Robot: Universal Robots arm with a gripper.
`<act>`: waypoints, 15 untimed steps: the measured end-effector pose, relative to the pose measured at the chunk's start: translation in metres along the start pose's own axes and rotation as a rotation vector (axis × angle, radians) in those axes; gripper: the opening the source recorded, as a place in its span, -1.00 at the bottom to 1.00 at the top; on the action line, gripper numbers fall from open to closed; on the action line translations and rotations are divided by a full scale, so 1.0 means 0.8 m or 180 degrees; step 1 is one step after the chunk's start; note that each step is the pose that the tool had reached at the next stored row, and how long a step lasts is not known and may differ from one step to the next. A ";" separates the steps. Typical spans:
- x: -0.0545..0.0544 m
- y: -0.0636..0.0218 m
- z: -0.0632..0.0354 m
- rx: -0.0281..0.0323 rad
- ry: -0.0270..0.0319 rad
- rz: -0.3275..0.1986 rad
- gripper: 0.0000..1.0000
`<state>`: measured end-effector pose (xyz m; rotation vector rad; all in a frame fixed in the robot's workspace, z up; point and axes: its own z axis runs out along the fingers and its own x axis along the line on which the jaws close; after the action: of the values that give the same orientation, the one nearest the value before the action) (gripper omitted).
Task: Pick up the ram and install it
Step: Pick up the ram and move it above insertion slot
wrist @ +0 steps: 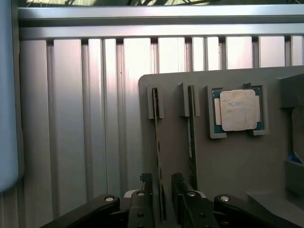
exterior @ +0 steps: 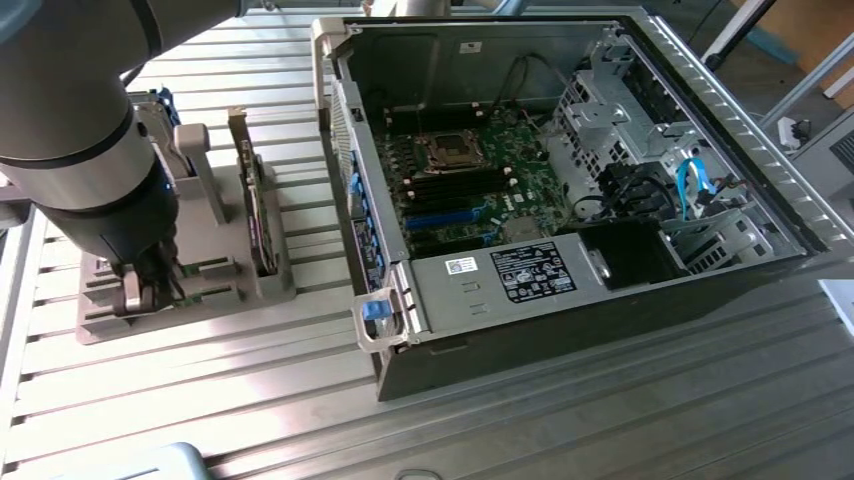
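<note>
The ram [wrist: 157,137] is a thin green stick standing on edge in a slot of the grey holder [wrist: 237,161]. My gripper [wrist: 161,183] is open and straddles the ram's middle. One black finger [wrist: 145,194] stands on each side, with a small gap to the board. In the exterior view the gripper [exterior: 144,292] reaches down into the holder [exterior: 220,285] at that view's left. The open computer case [exterior: 561,300] lies at that view's right, with its motherboard [exterior: 467,180] exposed.
A second thin stick [wrist: 191,137] stands in the neighbouring slot. A square processor chip [wrist: 236,110] lies in its pocket. A bigger card [exterior: 254,200] stands upright between the gripper and the case. The table top [exterior: 200,400] is ribbed metal.
</note>
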<state>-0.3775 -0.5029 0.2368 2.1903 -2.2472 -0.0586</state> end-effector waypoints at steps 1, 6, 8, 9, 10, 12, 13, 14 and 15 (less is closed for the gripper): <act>0.000 0.000 0.002 0.0000 0.0000 0.0000 -0.40; 0.000 0.000 0.008 -0.0001 0.0000 0.0000 -0.40; 0.000 0.000 0.011 0.0000 0.0000 0.0000 -0.40; 0.000 0.000 0.012 0.0000 0.0000 0.0000 -0.40; 0.000 0.000 0.013 0.0000 0.0000 0.0000 -0.40; 0.001 -0.001 0.016 0.0000 0.0000 0.0000 -0.40; 0.001 -0.001 0.017 0.0000 0.0000 0.0000 -0.40; 0.001 -0.001 0.018 0.0000 0.0000 0.0000 -0.40; 0.001 -0.001 0.019 0.0000 0.0000 0.0000 -0.40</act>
<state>-0.3774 -0.5031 0.2215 2.1903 -2.2471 -0.0587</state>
